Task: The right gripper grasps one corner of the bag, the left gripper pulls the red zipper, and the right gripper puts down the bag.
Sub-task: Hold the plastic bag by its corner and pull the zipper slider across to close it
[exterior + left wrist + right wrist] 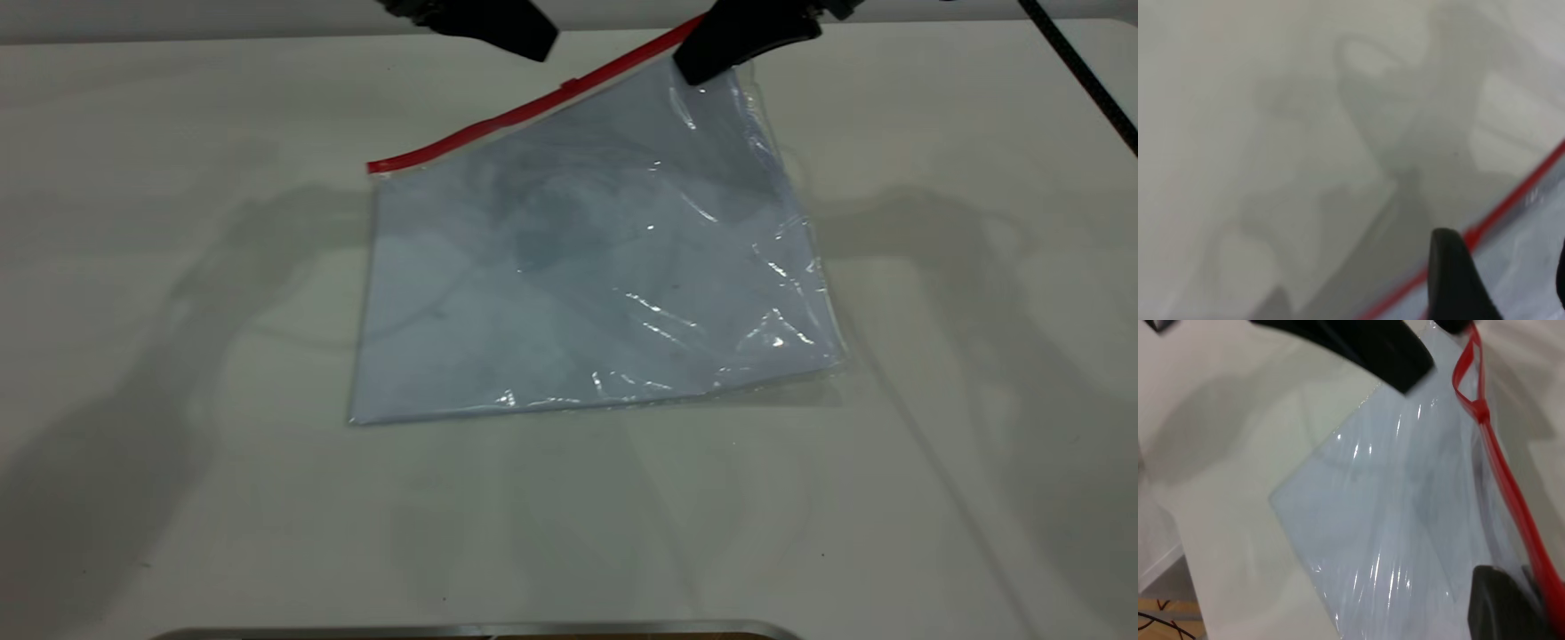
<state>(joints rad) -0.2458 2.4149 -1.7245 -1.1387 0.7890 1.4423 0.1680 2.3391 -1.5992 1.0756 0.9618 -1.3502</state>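
While the clear plastic bag slopes up from the white desk, the right gripper pinches the corner of the bag near the desk's far edge, its black jaws pressed together on the crinkled plastic at the end of the red zipper. That corner is lifted; the bag's near edge rests on the desk around its middle, slightly toward the right side, with white sheets showing through the film. From the held corner the zipper runs down toward the desk's left side, ending at the bag's other red corner, which lies low near the surface. A small red slider tab sits on the strip, between the two grippers. The left gripper hangs just above the zipper at the far edge, near the slider and close beside the right gripper; its jaws are spread. From the left wrist, one dark fingertip shows above the red strip. From the right wrist, the strip is parted into a loop at the far end.
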